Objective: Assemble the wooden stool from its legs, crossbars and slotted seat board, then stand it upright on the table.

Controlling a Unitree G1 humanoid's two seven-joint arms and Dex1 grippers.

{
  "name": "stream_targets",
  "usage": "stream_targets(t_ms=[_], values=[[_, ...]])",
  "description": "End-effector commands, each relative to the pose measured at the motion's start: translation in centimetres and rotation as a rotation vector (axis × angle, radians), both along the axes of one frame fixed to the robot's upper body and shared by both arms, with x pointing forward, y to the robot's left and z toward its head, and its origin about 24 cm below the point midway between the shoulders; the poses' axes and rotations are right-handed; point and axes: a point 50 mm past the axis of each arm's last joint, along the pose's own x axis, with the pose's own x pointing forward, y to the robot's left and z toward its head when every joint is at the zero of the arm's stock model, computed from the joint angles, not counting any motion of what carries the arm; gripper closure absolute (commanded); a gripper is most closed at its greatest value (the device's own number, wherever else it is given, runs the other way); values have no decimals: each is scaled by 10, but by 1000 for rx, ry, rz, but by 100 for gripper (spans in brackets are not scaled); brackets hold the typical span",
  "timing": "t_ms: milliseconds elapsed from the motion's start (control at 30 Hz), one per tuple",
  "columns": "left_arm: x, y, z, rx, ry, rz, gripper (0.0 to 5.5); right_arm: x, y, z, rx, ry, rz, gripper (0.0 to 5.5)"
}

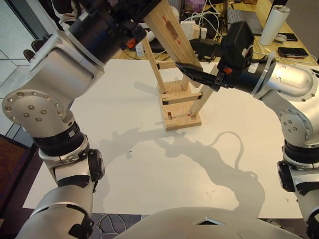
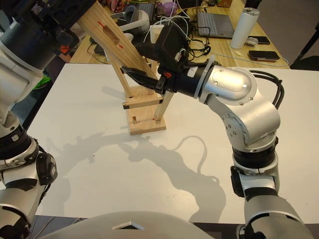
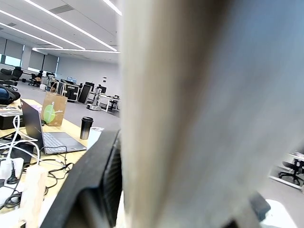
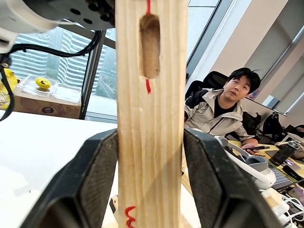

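A partly built stool frame point(image 1: 180, 104) stands on the white table point(image 1: 149, 164): a flat wooden base board point(image 1: 183, 121) carrying upright legs point(image 1: 202, 102) joined by crossbars point(image 1: 179, 98). Above it, the slotted seat board point(image 1: 169, 27) is tilted, its lower end held above the frame. My left gripper point(image 1: 133, 22) is shut on the board's upper end. From the right, my right gripper point(image 1: 192, 73) is shut on the board lower down. In the right wrist view, both black fingers point(image 4: 95, 180) press the board's edges point(image 4: 151, 95) below its slot. Blurred pale wood point(image 3: 190, 114) sits very close in the left wrist view.
Beyond the table's far edge lies a cluttered desk: a white tumbler point(image 1: 274, 24), a phone point(image 1: 291, 51), a laptop point(image 2: 214, 24) and tangled cables point(image 1: 199, 25). The white surface in front of the frame is bare.
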Motion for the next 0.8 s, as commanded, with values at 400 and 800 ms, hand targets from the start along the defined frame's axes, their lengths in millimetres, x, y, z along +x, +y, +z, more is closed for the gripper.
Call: stream_targets(t_ms=[400, 800], values=[[6, -7, -15, 111, 11, 40, 436, -13, 19, -6, -24, -39, 54, 340], [11, 3, -26, 131, 41, 99, 447, 1, 10, -7, -33, -51, -56, 201]])
